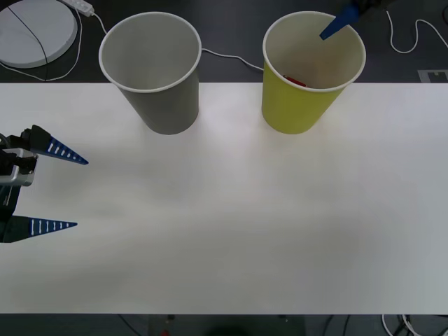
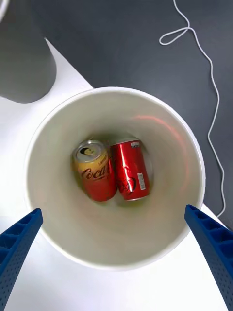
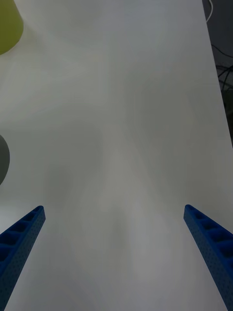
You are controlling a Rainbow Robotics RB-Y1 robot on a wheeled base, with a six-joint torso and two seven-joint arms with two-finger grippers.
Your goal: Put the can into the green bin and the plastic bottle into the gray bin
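1. Your right gripper [image 2: 115, 252] hangs above the green bin [image 1: 299, 112] at the upper right of the front view, jaws spread wide and holding nothing; in the right wrist view its two blue fingers [image 2: 18, 238] sit at the lower corners, straddling the bin's white rim.
2. The can [image 2: 94, 170] lies on its side at the bottom of the green bin, well below the jaws and roughly centred between them.
3. You can see it is red-orange with a pale gold pull-tab top and dark red script on its side.
4. A second can [image 2: 130, 169], deeper red, lies touching it, side by side.
5. The gray bin [image 1: 154, 77] stands upright at the upper centre-left of the front view, apart from the green one, on the white table [image 1: 231, 231].
6. Your left gripper [image 1: 63, 192] hangs well above the table at the left edge of the front view, jaws spread, over bare table.
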